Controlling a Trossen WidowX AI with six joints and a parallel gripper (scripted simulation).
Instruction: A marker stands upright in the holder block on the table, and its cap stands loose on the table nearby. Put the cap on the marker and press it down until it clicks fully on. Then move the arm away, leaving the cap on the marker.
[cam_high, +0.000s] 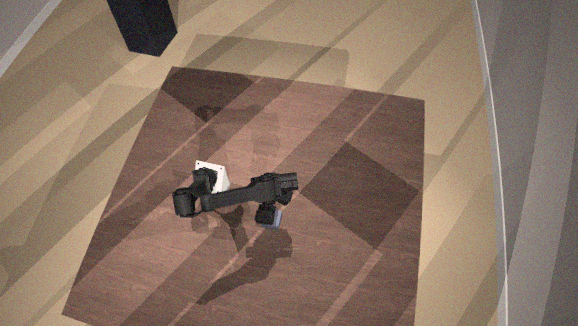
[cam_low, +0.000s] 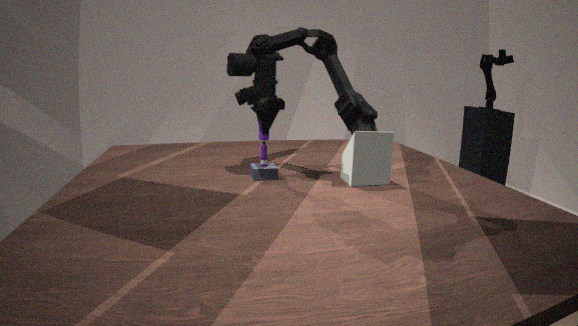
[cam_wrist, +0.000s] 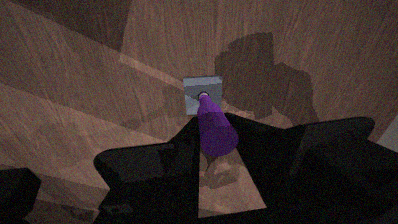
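From the top view, the arm (cam_high: 235, 192) reached out from the white box (cam_high: 220, 176) and covered most of what mattered; only a corner of the grey block (cam_high: 273, 219) showed beneath the wrist, on the wooden surface (cam_high: 350, 240). Neither cap nor marker could be made out there, so this view gave no warning of a sideways miss.

The exterior view showed the heights that the top view hid. The pincer (cam_low: 263, 131) pointed straight down, pinching the purple cap (cam_low: 262, 133), which hung just above the tip of the marker (cam_low: 263, 152) standing upright in the block (cam_low: 264, 171). A small gap seemed to remain between them, so the cap was probably not yet seated.

The wrist view alone showed the line-up along the axis: the cap (cam_wrist: 215, 127) between the dark fingers, its far end pointing at the marker tip (cam_wrist: 203, 95) in the middle of the block (cam_wrist: 202, 93). The risk, I judged, was pushing down slightly off-centre; the rim could catch the tip, tilt the marker, or twist the cap in the grip
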